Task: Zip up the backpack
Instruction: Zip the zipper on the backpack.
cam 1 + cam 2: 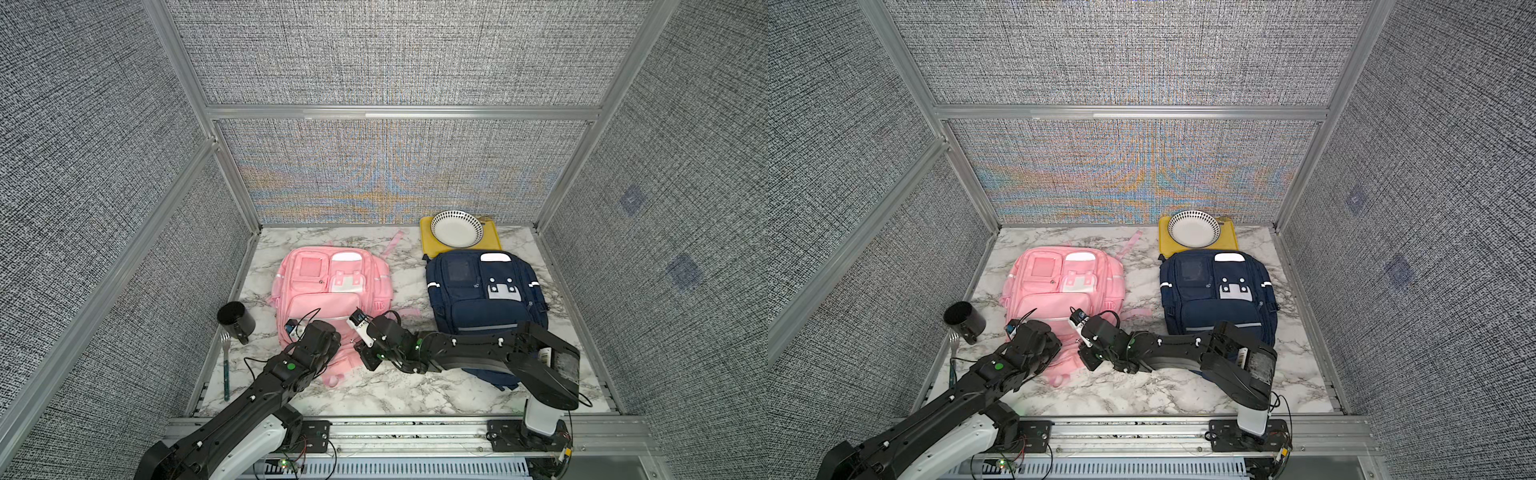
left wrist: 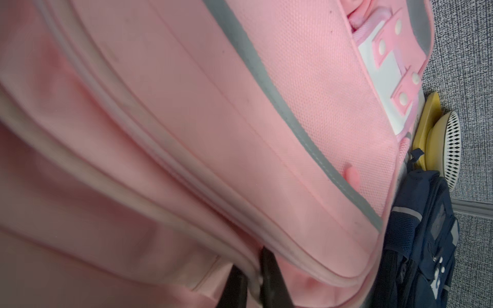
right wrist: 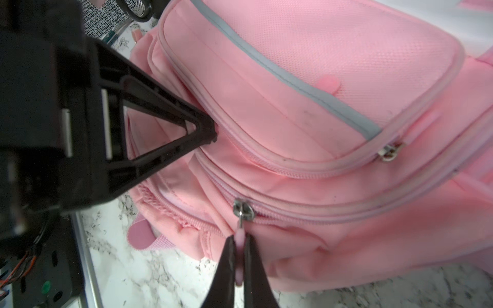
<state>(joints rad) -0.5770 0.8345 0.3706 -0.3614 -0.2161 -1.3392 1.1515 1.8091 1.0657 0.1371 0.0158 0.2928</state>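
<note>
The marble table [image 1: 407,390] bears the pink backpack [image 1: 332,282] left of centre, lying front-up; the navy backpack [image 1: 482,291] lies apart to its right; behind that sits a yellow tray [image 1: 428,245] with a dotted bowl [image 1: 456,229] on it; a black mug [image 1: 237,320] and a fork [image 1: 226,365] lie at the left edge. At the pink backpack's near end, the left gripper [image 3: 212,133] is closed, pinching fabric beside the front pocket; the right gripper [image 3: 239,240] is clamped on the pink zipper pull [image 3: 238,277] of the half-open main zipper.
</note>
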